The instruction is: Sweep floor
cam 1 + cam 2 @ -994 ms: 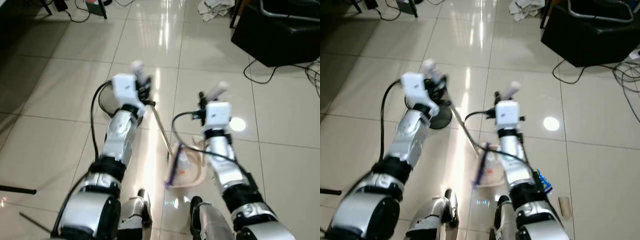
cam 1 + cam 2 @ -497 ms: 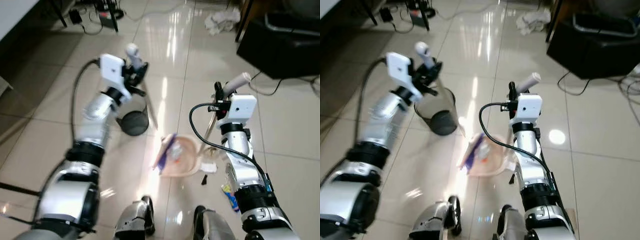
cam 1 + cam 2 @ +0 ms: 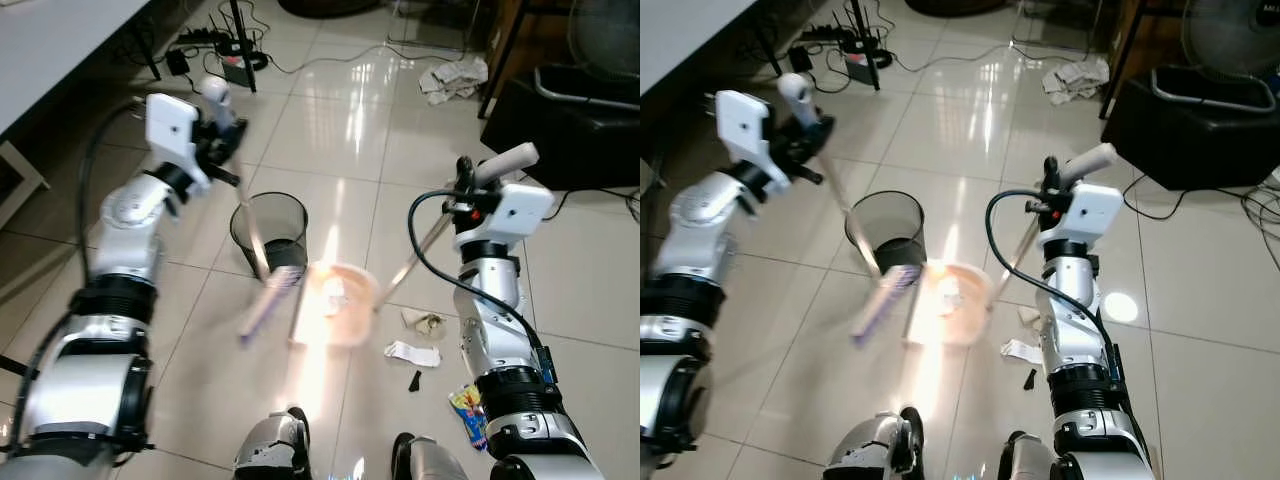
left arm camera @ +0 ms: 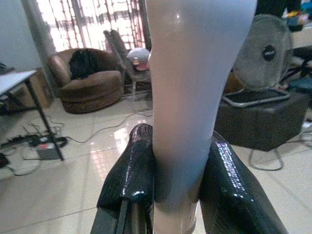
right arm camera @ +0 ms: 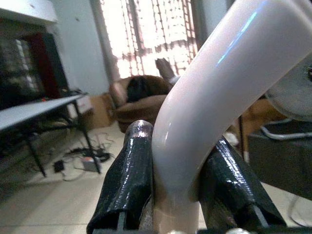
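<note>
My left gripper (image 3: pixel 220 128) is shut on the pale broom handle (image 4: pixel 187 73), raised at the left. The shaft slants down to the purple broom head (image 3: pixel 266 301), which is blurred, above the tiles beside the black mesh bin (image 3: pixel 270 222). My right gripper (image 3: pixel 466 183) is shut on the white dustpan handle (image 5: pixel 209 87). Its rod runs down to the pinkish dustpan (image 3: pixel 336 301), which is held off the floor right of the broom head with some scraps in it. Litter lies right of the pan: crumpled paper (image 3: pixel 430 322), a white wrapper (image 3: pixel 411 352) and a colourful wrapper (image 3: pixel 467 414).
A black box with a fan base (image 3: pixel 580 115) stands at the back right, a crumpled cloth (image 3: pixel 455 75) beside it. A power strip and cables (image 3: pixel 235 60) lie at the back, under a grey table (image 3: pixel 60 40) on the left. My feet (image 3: pixel 275 455) are near the bottom edge.
The whole view has lifted and widened, bringing the bin and table into sight. My left arm swung up and out to the left, and the broom head now is left of the dustpan.
</note>
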Robot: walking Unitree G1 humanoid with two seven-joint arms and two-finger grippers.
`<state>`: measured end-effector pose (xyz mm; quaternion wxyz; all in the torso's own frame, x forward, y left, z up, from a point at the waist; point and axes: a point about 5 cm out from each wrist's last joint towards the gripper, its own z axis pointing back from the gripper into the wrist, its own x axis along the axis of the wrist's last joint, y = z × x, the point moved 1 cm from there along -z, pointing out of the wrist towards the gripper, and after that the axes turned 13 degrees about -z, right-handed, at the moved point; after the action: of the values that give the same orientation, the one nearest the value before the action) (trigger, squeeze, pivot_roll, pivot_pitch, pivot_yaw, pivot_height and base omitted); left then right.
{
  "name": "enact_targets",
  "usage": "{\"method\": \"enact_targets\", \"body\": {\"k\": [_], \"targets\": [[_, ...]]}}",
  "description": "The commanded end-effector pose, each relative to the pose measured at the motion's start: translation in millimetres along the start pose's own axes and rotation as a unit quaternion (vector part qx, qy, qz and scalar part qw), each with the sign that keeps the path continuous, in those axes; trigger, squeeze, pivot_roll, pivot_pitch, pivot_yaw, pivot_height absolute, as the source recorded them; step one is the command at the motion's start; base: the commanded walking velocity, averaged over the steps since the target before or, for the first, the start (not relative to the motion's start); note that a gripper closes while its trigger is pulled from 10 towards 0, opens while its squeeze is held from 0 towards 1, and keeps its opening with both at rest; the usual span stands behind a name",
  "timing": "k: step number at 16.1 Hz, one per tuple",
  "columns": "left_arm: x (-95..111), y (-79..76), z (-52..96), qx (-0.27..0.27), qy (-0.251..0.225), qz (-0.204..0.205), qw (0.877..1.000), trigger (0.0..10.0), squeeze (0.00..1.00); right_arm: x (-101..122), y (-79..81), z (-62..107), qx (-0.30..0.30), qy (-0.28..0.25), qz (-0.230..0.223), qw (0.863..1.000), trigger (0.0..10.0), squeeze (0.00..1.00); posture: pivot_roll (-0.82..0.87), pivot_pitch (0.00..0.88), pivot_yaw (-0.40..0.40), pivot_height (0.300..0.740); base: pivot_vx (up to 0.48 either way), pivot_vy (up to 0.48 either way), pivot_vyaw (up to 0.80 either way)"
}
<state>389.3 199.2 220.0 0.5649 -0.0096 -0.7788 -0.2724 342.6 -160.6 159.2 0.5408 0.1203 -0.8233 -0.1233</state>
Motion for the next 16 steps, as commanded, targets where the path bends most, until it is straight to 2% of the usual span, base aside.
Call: {"method": "enact_targets", "body": {"k": [1, 2, 5, 6, 7, 8, 10, 11, 12, 13, 16], "targets": [[7.6, 8.8, 0.0, 0.002, -0.008, -0.023, 1.0, 10.0, 0.0, 13.3, 5.9, -6.9, 0.015, -0.026, -0.013, 0.999, 10.0, 0.0, 0.07, 0.055, 0.099, 0.74, 0.0, 0.0, 0.0], [-3.8, 14.6, 13.1, -0.007, 0.02, -0.063, 0.998, 10.0, 0.0, 20.0, 8.1, -9.1, 0.032, -0.028, -0.025, 0.999, 10.0, 0.0, 0.07, 0.051, 0.1, 0.74, 0.0, 0.0, 0.0], [-24.0, 25.3, 38.7, 0.031, 0.064, -0.089, 0.993, 10.0, 0.0, 35.3, 9.7, -14.9, 0.046, -0.031, -0.05, 0.997, 10.0, 0.0, 0.05, 0.032, 0.096, 0.74, 0.0, 0.0, 0.0], [-26.6, 27.3, 42.6, 0.04, 0.07, -0.089, 0.993, 10.0, 0.0, 39.1, 10.2, -16.6, 0.046, -0.034, -0.054, 0.997, 10.0, 0.0, 0.05, 0.026, 0.092, 0.74, 0.0, 0.0, 0.0], [-35.9, 34.7, 57.0, 0.076, 0.093, -0.091, 0.989, 10.0, 0.0, 54.1, 11.7, -23.2, 0.042, -0.04, -0.068, 0.996, 10.0, 0.0, 0.04, 0.023, 0.079, 0.74, 0.0, 0.0, 0.0], [-39.9, 37.7, 63.0, 0.096, 0.102, -0.085, 0.986, 10.0, 0.0, 59.6, 12.1, -25.5, 0.039, -0.04, -0.072, 0.996, 10.0, 0.0, 0.04, 0.023, 0.079, 0.74, 0.0, 0.0, 0.0], [-48.2, 37.2, 71.7, 0.128, 0.114, -0.048, 0.984, 10.0, 0.0, 70.4, 13.1, -29.0, 0.039, -0.037, -0.078, 0.996, 10.0, 0.0, 0.03, 0.018, 0.068, 0.74, 0.0, 0.0, 0.0], [-54.8, 20.4, 75.3, 0.132, 0.114, -0.01, 0.985, 10.0, 0.0, 82.5, 15.9, -31.0, 0.041, -0.036, -0.085, 0.995, 10.0, 0.0, 0.02, 0.017, 0.052, 0.74, 0.0, 0.0, 0.0], [-58.7, 3.2, 77.5, 0.128, 0.116, 0.003, 0.985, 10.0, 0.0, 93.9, 18.6, -32.0, 0.04, -0.039, -0.095, 0.994, 10.0, 0.0, 0.02, 0.014, 0.048, 0.74, 0.0, 0.0, 0.0], [-61.2, -11.4, 79.5, 0.13, 0.113, 0.007, 0.985, 10.0, 0.0, 102.6, 19.6, -32.0, 0.035, -0.047, -0.105, 0.993, 10.0, 0.0, 0.02, 0.011, 0.052, 0.74, 0.0, 0.0, 0.0], [-61.8, -38.4, 82.4, 0.144, 0.11, 0.017, 0.983, 10.0, 0.0, 116.4, 23.8, -30.8, 0.031, -0.049, -0.117, 0.992, 10.0, 0.0, 0.01, 0.022, 0.045, 0.74, 0.0, 0.0, 0.0]]}}
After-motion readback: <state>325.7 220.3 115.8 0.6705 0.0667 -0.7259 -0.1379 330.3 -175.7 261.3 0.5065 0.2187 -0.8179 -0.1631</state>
